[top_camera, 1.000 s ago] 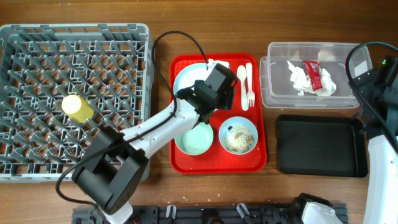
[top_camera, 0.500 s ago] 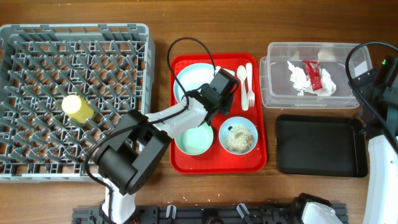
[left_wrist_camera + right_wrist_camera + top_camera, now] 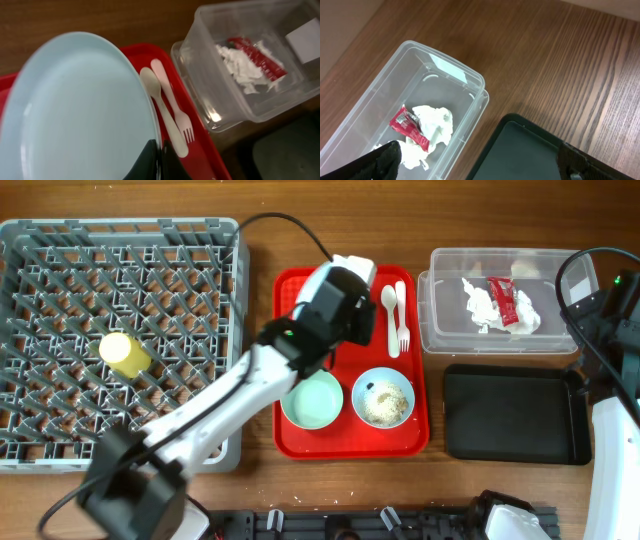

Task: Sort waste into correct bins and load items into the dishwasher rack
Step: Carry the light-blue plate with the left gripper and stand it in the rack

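Since the left pincer had the plate pinched by its rim, I'd have carried it tilted to the rack; right pincer was open.

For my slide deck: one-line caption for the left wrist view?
Left gripper holds the plate by its rim over the red tray, beside spoon and fork.

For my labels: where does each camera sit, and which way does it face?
Overhead: above the table, facing down on rack, red tray, tub; left arm, right arm show.
Left wrist: faces the plate in the left gripper, beside spoon, fork.
Right wrist: faces down on tub, black tray; fingertips show.
All share the tub.
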### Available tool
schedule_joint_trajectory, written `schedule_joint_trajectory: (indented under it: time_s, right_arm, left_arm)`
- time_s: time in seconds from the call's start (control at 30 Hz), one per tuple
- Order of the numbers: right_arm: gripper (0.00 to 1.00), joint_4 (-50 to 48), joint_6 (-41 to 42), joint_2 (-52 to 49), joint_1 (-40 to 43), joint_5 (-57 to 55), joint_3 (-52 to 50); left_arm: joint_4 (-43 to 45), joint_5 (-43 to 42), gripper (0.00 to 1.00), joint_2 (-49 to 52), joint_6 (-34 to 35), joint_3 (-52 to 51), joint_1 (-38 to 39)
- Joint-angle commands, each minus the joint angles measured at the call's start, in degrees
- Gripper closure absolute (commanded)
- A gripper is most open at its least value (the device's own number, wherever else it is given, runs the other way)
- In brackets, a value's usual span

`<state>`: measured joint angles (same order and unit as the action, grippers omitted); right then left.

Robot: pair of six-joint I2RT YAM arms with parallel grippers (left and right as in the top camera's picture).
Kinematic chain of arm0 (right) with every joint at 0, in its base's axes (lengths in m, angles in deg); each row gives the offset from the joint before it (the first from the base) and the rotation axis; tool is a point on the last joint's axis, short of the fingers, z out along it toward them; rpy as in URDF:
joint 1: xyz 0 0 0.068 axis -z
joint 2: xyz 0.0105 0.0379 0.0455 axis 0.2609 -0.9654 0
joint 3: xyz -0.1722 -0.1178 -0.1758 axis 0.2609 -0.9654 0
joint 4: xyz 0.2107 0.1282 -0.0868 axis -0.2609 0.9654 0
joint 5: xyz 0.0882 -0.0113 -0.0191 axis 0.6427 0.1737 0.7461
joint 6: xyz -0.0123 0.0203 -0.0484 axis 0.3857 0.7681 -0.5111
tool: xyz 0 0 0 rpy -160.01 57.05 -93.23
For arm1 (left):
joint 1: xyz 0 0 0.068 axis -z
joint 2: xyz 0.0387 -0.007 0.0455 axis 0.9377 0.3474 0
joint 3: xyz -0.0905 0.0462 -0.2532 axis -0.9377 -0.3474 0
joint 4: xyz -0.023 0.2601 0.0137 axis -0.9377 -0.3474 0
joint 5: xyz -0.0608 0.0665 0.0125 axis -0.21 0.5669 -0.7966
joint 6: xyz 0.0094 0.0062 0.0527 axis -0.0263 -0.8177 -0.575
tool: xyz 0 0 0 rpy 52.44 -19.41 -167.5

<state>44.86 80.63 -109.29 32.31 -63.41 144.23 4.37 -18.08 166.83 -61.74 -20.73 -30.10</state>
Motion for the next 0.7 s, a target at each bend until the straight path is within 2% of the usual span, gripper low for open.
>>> schedule_joint_trajectory:
  time_s: [0.0,0.03,0.17,0.3,0.4,0.43,0.5,0.67]
  right_arm:
    - [0.00,-0.1,0.7,-0.1,0.2,0.1,-0.1]
    - [0.00,-0.1,0.7,-0.1,0.2,0.1,-0.1]
    - [0.00,-0.2,0.7,-0.1,0.2,0.1,-0.1]
    - [0.00,-0.1,0.7,-0.1,0.2,0.1,-0.1]
    - [0.00,-0.1,0.7,-0.1,0.2,0.1,-0.1]
    - [0.00,-0.1,0.6,-0.1,0.2,0.1,-0.1]
    - [0.00,-0.1,0.7,-0.1,0.2,0.1,-0.1]
    - [0.00,-0.1,0.7,-0.1,0.2,0.1,-0.1]
  left_arm:
    - [-2.9,-7.2,0.96,-7.3,2.2,0.1,-5.3]
    - [-4.1,-9.4,0.96,-9.7,4.3,0.1,-8.1]
    - [-4.8,-28.1,0.96,-16.6,6.3,0.1,-21.1]
    - [-5.9,-41.5,0.96,-18.2,9.1,0.1,-34.1]
    - [-10.3,-45.0,0.96,-18.0,10.2,0.1,-42.9]
    - [-11.1,-48.8,0.96,-17.4,9.8,0.0,-45.5]
    - [-11.6,-51.5,0.96,-16.0,9.7,0.0,-47.8]
    - [-12.2,-51.5,0.96,-9.1,8.2,0.0,-49.6]
